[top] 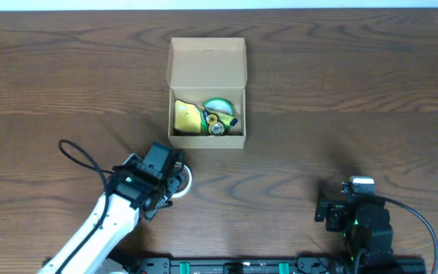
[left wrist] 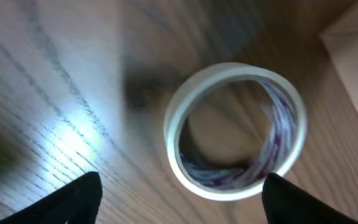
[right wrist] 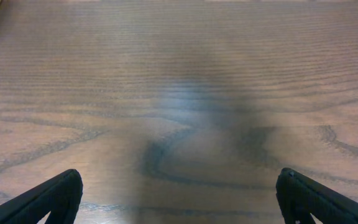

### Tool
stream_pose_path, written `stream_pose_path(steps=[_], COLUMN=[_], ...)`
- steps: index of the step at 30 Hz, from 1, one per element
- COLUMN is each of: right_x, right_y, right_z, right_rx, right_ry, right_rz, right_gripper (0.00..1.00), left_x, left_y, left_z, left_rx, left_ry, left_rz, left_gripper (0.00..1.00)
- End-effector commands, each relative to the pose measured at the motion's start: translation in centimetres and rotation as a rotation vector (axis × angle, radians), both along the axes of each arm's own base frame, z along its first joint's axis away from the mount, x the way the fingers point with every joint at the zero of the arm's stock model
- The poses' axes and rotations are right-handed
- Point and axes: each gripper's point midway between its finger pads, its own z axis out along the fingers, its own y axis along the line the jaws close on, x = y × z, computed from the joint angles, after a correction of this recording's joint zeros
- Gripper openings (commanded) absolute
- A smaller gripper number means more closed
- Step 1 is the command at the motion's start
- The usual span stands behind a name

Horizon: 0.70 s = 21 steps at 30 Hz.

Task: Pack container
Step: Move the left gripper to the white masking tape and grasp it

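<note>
Tape ring (left wrist: 229,186), round, glossy, nr cardboard container (top: 207,61).

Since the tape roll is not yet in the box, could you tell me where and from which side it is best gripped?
Probably from straight above, across one side of its rim, one finger in the hole. The tape roll lies flat on the table, hole up, so its curved sides are free all round, but the open left gripper looks too narrow to span it.
</note>
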Motion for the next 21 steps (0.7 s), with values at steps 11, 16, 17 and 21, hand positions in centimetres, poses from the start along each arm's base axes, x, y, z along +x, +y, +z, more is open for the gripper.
stream_pose_path(steps=[11, 16, 17, 21], right_x=[-0.1, -0.1, -0.1, -0.1], right_y=[-0.2, -0.2, -0.2, -0.2], right_z=[-0.3, -0.3, -0.3, -0.3], right_rx=[-0.012, -0.012, -0.012, -0.012], right_ry=[0.005, 0.005, 0.005, 0.005], right_rz=[-0.003, -0.003, -0.003, -0.003], right_gripper=[0.99, 0.99, 0.99, 0.99], left_x=[-0.1, -0.3, -0.4, -0.5], left_y=[-1.4, -1.3, -1.3, -1.3], left_z=[-4.3, -4.8, -4.9, -5.0], left_rx=[-0.024, -0.016, -0.015, -0.016], left_ry=[0.149, 0.17, 0.174, 0.183], left_rz=[0.089, 0.117, 0.125, 0.134], left_gripper=[0.63, 0.58, 0.55, 0.26])
